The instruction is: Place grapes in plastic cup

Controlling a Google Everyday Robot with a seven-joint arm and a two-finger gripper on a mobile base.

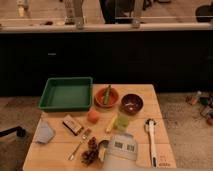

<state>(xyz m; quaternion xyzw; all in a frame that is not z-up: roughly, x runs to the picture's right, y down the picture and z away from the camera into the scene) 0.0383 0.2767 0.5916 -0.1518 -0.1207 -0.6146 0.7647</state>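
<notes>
The gripper (103, 149) hung well above the near edge of the bench (52, 152), at about 6 o'clock from the bench's middle, with the arm's pale housing just behind it at 3 o'clock. Whether it was spread or pressed together could not be told. The grapes (91, 151) lay on the bench just beside the gripper, at its 9 o'clock. The plastic cup (122, 120) stood upright at about 1 o'clock from the grapes, apart from them. An orange fruit (93, 116) sat at 12 o'clock from the grapes. A dark brown bowl (132, 103) stood at 1 o'clock from the cup, and a green tray (66, 93) filled the bench's 10 o'clock corner.
</notes>
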